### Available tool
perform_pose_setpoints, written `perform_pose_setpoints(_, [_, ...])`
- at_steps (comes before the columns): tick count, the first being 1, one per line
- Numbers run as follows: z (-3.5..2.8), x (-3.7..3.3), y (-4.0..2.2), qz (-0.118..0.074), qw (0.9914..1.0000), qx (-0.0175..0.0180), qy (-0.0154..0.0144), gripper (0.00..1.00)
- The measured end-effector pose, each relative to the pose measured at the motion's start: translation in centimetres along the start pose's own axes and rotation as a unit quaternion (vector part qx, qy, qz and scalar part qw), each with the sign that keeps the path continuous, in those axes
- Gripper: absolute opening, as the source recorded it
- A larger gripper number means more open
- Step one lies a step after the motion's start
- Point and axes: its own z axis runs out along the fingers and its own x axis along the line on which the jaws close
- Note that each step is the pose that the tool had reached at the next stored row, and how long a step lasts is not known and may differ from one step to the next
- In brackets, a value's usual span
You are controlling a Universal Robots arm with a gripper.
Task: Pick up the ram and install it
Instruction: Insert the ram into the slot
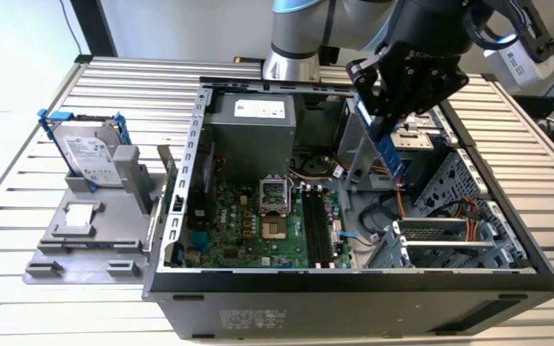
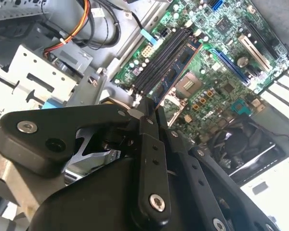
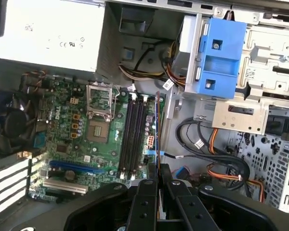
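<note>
While the arm hangs over the open computer case (image 1: pixel 354 303), its gripper (image 1: pixel 383 119) is closed flat on the two faces of the ram (image 1: pixel 389 155) — one stick, pinched near the middle so the rest juts out free on both sides of the fingertips. That grip probably keeps the thin board from twisting and leaves most of its length clear of the fingers (a judgement, not something seen). In the exterior view the stick hangs at about one o'clock from the motherboard (image 1: pixel 248 223), clear of the board and apparently touching nothing but the fingers. In the first wrist view the ram (image 3: pixel 157 130) shows edge-on, running roughly parallel to the long black slots (image 3: pixel 132 134) — it looks lined up with them on purpose. I count two slots, both seemingly empty. Out at nine o'clock from the case, in the exterior view, a grey stand (image 1: pixel 75 245) carries one hard drive (image 1: pixel 92 155) upright and one small silver plate (image 1: pixel 80 214).
</note>
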Motion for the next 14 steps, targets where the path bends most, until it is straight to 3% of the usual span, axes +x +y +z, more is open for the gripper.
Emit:
perform_pose_setpoints(6, [-0.01,0.04,-0.34,0.024,0.99972,-0.0008,-0.0006,0.0])
perform_pose_setpoints(10, [0.01,0.04,-0.35,0.026,0.99967,-0.0009,-0.0006,0.0])
perform_pose_setpoints(14, [0.67,0.01,-0.38,0.026,0.99967,-0.0009,-0.0007,0.0])
